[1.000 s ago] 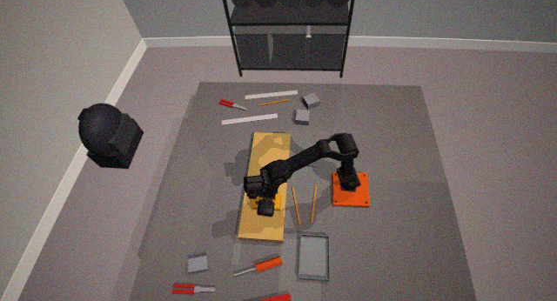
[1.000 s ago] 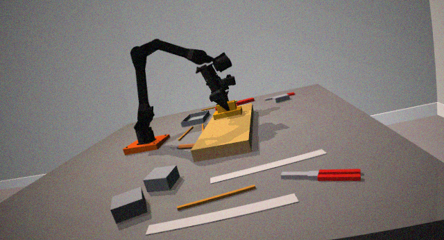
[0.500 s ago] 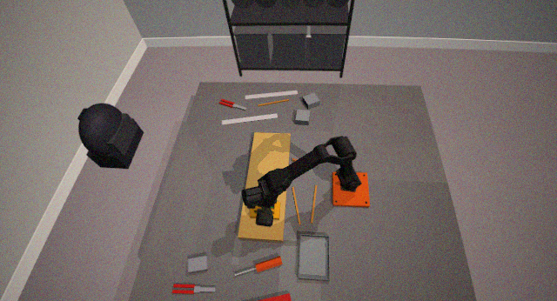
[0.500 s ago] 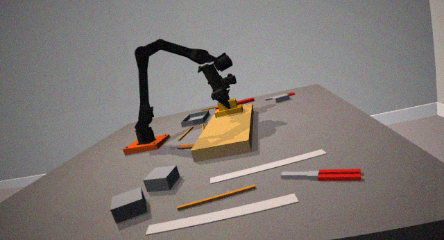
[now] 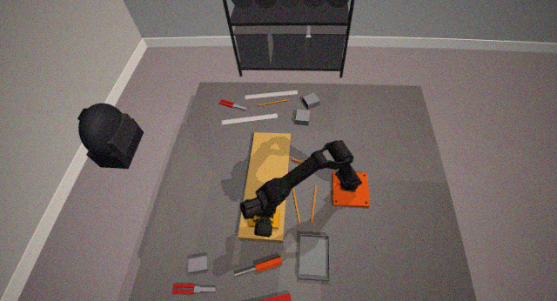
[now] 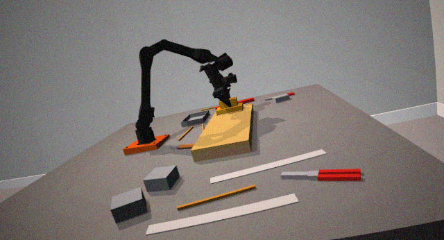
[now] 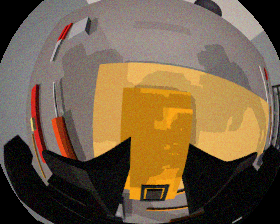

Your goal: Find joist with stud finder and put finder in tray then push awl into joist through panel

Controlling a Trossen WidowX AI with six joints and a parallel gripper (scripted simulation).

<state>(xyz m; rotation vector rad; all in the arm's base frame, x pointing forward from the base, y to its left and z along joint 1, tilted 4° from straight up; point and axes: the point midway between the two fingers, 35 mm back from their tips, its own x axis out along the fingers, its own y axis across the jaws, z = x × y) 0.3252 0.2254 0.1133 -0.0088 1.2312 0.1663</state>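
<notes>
The yellow stud finder [image 5: 276, 220] [image 6: 236, 107] [image 7: 151, 120] sits on the pale wooden floor panel [image 5: 257, 175] [image 6: 239, 129] [image 7: 108, 90], near the panel's tray end. My gripper [image 6: 227, 103] [image 7: 155, 141] is shut on its raised grip; the arm partly hides this in the top view. The stud finder's small dark window shows in the wrist view, with no clear light in it. The grey tray [image 5: 313, 257] is empty. An orange-handled tool [image 5: 269, 264] [image 7: 65, 140] with a grey shaft and a smaller one [image 5: 297, 160] [image 6: 185, 146] lie beside the panel; I cannot tell which is the awl.
Two pencil-like orange sticks [image 5: 313, 204] [image 5: 296, 205] lie between panel and arm base [image 5: 339, 198] [image 6: 130, 150]. Grey blocks [image 5: 311, 100] [image 5: 302, 117] [image 5: 197, 264], white strips [image 5: 271, 95] [image 5: 249, 119] and red-handled tools [image 5: 184, 289] [image 6: 339, 175] lie farther out.
</notes>
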